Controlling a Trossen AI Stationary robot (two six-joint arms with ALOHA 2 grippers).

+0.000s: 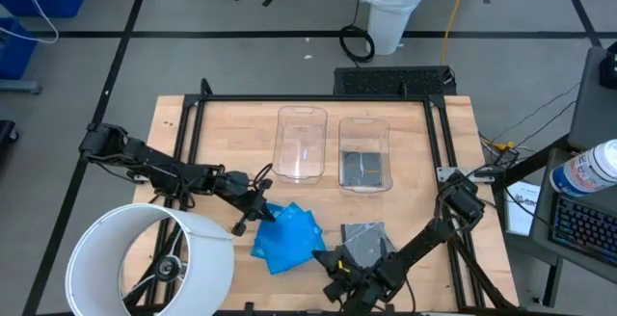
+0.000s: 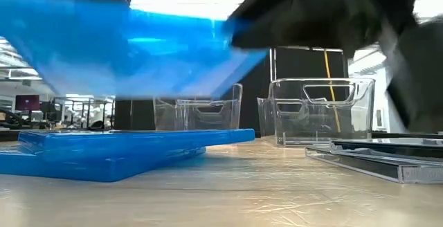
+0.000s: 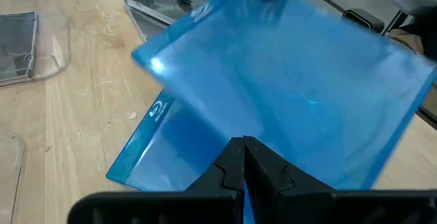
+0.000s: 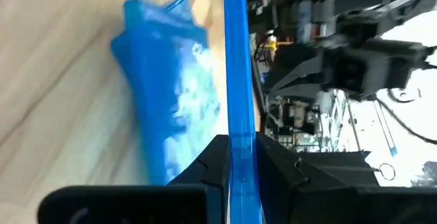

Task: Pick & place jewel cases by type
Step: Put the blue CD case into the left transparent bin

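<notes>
Clamped edge-on in the right tool (image 4: pixel 240 157), a translucent blue square plastic jewel case (image 4: pixel 235 60) hangs tilted above the wooden tabletop (image 1: pixel 231 138). Below it lie stacked blue jewel cases (image 1: pixel 285 239); one bears a white disc logo (image 3: pixel 159 109), no readable words. Dark smoky jewel cases (image 1: pixel 364 237) lie beside them. The left tool (image 3: pixel 243 157) is closed on the raised case's edge.

Bright, even overhead light; a white glare spot sits on the lifted blue case (image 3: pixel 287 80). The low and right wrist views blur heavily.
</notes>
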